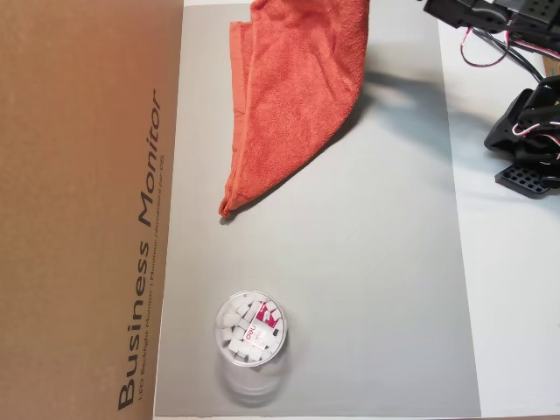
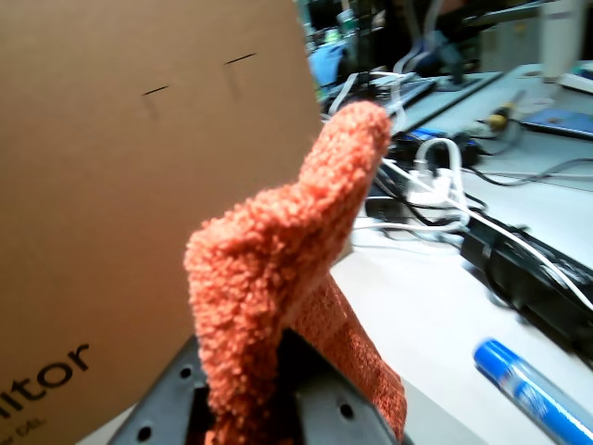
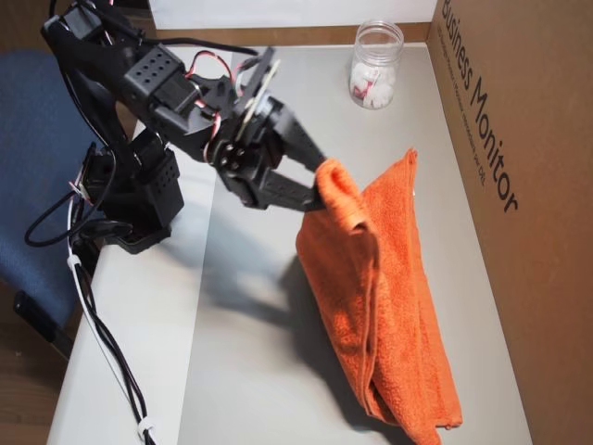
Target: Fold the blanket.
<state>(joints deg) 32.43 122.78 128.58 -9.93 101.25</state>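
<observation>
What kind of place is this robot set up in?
Likely a home or hobby workbench: a Business Monitor cardboard box stands beside the grey mat, a blue chair sits alongside, and cables and a power strip clutter the desk behind.

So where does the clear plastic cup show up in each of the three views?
An overhead view: the cup stands bottom centre on the grey mat, beside the cardboard box.
Wrist view: not in it.
Another overhead view: the cup at top centre.
Shared landmark: the box, with "Business Monitor" printed on it in both overhead views.
</observation>
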